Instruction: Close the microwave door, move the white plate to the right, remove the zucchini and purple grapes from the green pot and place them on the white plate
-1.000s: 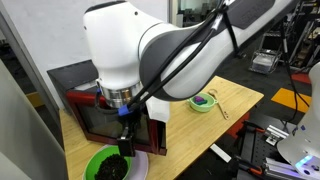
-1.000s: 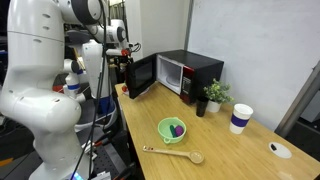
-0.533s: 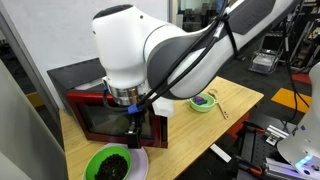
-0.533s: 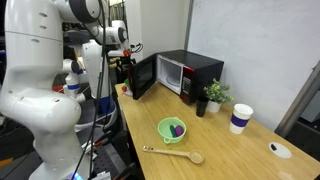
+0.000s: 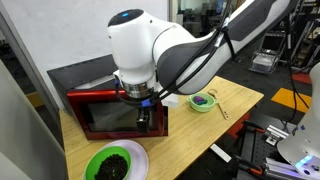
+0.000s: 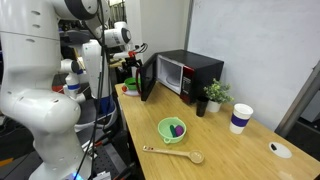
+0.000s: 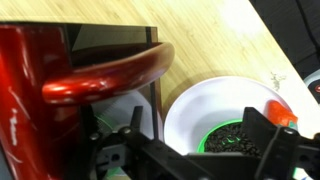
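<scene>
On the wooden bench (image 6: pixel 230 148), the microwave door (image 5: pixel 112 116) stands partly open, swung out from the red microwave (image 6: pixel 195 72). The hand (image 5: pixel 145 108) is positioned at the door's free edge. In the wrist view its fingers (image 7: pixel 262 128) are spread apart with nothing between them, near the red door handle (image 7: pixel 110 70). The white plate (image 7: pixel 200 100) lies in front of the door and carries a bright green bowl (image 5: pixel 110 165) of dark contents. The green pot (image 6: pixel 172 130) holds the purple grapes (image 6: pixel 177 130), well apart from the plate. The zucchini is also in the green pot.
</scene>
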{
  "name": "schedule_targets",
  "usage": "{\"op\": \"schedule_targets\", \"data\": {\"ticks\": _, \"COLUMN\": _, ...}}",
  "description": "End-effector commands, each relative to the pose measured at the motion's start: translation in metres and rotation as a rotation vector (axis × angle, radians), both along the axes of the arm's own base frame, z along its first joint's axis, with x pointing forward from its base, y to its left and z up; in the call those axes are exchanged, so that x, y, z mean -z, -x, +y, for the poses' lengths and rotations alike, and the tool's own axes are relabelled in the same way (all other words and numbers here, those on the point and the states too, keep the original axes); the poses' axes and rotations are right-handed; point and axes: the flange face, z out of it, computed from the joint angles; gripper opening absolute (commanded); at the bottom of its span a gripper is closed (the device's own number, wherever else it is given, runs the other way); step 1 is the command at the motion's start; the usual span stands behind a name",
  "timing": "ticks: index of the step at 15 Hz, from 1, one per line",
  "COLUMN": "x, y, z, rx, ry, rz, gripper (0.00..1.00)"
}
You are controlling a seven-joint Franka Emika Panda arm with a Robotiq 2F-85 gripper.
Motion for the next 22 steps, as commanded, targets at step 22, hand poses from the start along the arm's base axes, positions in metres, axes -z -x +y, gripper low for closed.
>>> {"op": "schedule_targets", "data": {"ticks": 22, "x": 0.018, "y": -0.062, "z": -0.156, "rx": 0.049, "ry": 0.052, "rz": -0.405, "gripper": 1.00}}
